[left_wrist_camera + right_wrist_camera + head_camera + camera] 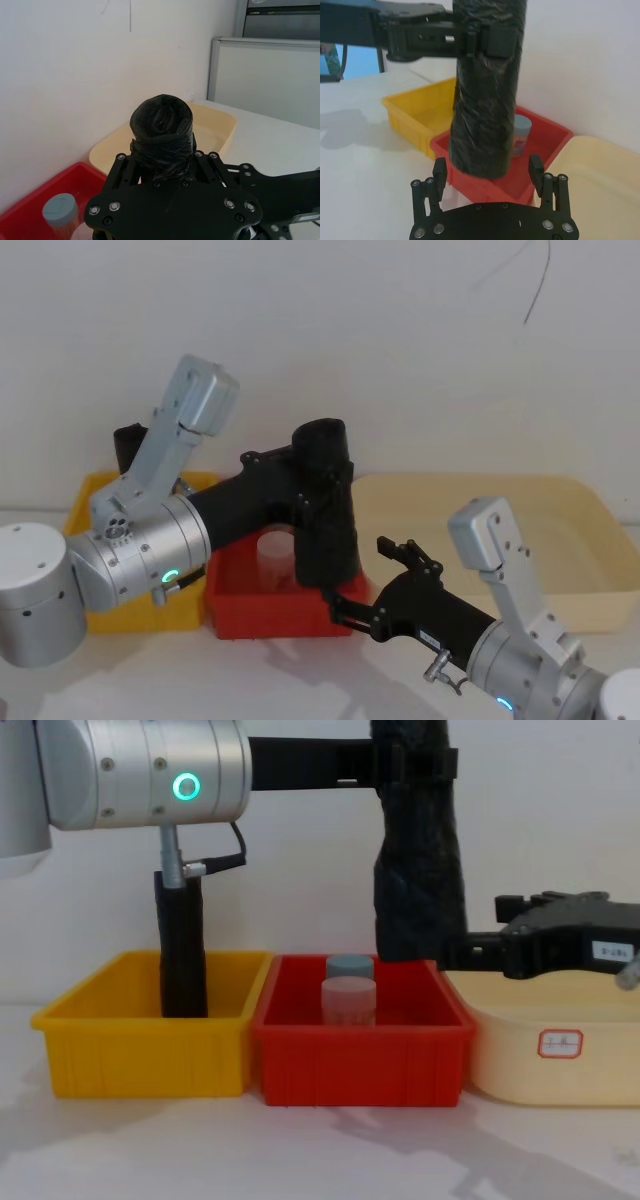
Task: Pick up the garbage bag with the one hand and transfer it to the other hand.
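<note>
1. Red bin (pixel 360 1055): directly below, catches any drop.
2. Garbage bag (pixel 325 505): upright in air over bin, left tool (pixel 415 762) pinching its upper part.
3. Right tool (pixel 488 167): spread either side of bag's low end, not gripping yet. Risk: left tool lets go too early, bag drops.

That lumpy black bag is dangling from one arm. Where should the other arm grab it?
The free lower half of the garbage bag, below where the left gripper clamps it near its top. It hangs upright, so the right gripper should probably come in level from the robot's right, open fingers on either side of the roll.
</note>
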`<state>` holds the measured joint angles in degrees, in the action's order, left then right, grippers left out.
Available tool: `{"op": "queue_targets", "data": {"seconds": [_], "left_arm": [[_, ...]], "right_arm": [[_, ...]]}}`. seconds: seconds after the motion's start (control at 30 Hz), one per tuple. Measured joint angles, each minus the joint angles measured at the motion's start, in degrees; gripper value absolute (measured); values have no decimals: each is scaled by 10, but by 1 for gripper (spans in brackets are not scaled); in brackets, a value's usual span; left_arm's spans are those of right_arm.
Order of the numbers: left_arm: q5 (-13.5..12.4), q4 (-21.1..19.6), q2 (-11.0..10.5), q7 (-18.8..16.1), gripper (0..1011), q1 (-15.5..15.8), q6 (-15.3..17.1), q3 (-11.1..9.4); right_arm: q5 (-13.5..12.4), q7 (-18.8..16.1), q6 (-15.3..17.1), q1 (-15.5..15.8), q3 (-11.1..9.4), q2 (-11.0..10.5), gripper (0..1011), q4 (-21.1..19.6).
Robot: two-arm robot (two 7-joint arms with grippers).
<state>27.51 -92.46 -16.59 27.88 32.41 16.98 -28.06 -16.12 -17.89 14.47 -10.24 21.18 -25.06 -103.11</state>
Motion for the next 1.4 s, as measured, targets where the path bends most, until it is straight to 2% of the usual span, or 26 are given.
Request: {"op": "queue_targets", "data": {"seconds": [0.7, 0.83, 0.97, 1.07, 1.1, 1.2, 1.27, 1.4], "left_arm": [[14, -17, 7, -13, 396, -7, 15, -18], [15, -18, 7, -14, 396, -8, 17, -20], [17, -20, 8, -15, 396, -8, 18, -21], [17, -21, 8, -16, 396, -8, 19, -21], [18, -21, 8, -16, 396, -8, 19, -22], [18, -21, 8, -16, 396, -9, 19, -22], [19, -22, 8, -16, 396, -9, 19, -22], [19, -22, 8, -16, 396, -9, 20, -23]], "right_arm": [[-3, -18, -13, -36, 11, 33, 1000, 42], [-5, -19, -15, -40, 12, 36, 946, 47], [-6, -20, -16, -43, 13, 38, 826, 51], [-6, -21, -17, -44, 13, 39, 773, 53], [-7, -21, -17, -45, 14, 39, 718, 53], [-7, -21, -17, -46, 14, 41, 663, 55], [-8, -21, -18, -46, 14, 41, 562, 56], [-8, -22, -18, -47, 14, 41, 516, 56]]}}
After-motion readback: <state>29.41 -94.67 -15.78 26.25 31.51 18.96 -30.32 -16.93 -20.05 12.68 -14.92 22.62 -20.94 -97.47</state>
